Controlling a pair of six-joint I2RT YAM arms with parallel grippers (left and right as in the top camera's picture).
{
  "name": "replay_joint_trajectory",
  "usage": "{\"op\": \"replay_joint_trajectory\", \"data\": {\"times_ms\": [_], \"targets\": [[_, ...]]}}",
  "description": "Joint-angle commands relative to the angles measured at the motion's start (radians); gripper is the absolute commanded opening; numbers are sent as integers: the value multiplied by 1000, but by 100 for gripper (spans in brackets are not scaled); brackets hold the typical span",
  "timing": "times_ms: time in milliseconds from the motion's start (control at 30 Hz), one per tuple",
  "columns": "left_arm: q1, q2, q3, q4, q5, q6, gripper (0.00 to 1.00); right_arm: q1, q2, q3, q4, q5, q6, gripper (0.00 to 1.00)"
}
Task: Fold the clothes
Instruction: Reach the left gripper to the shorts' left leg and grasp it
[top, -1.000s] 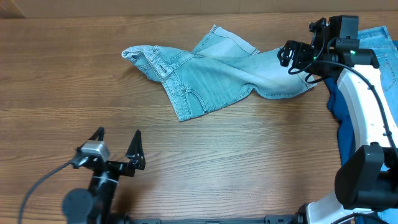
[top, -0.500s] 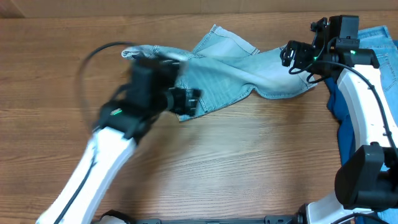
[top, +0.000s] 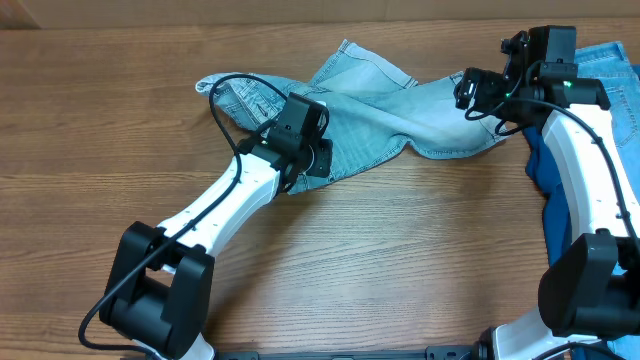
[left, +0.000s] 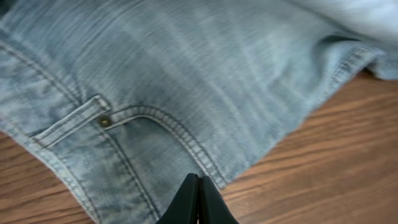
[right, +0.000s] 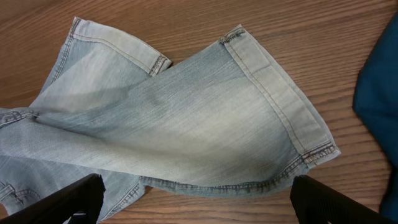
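Observation:
The pale denim shorts lie crumpled across the far middle of the table, one leg reaching right. My left gripper is at their lower edge. In the left wrist view its fingertips are pressed together, shut, over the stitched pocket seam of the shorts, with no cloth visible between them. My right gripper hovers over the right leg of the shorts. It is open, its fingers wide apart on either side of the leg's lower hem.
A brighter light-blue denim garment and a dark blue cloth lie at the right edge, partly under my right arm. The dark cloth also shows at the right of the right wrist view. Bare wooden table fills the front.
My left arm has swung from the front left of the table up to the lower edge of the shorts. Its jaws went from open to shut. The right arm has barely moved.

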Motion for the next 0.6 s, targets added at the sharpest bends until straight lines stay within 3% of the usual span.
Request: {"op": "replay_joint_trajectory", "data": {"times_ms": [0,233,567], "targets": [[-5,71,16,3,-57,-42,4,0,18,13,3,6,-8,100],[-1,121,16,105,-75,-75,4,0,29,13,2,6,-8,100],[-1,127,17,-4,-67,-131,4,0,29,13,-21,6,-8,100]]}}
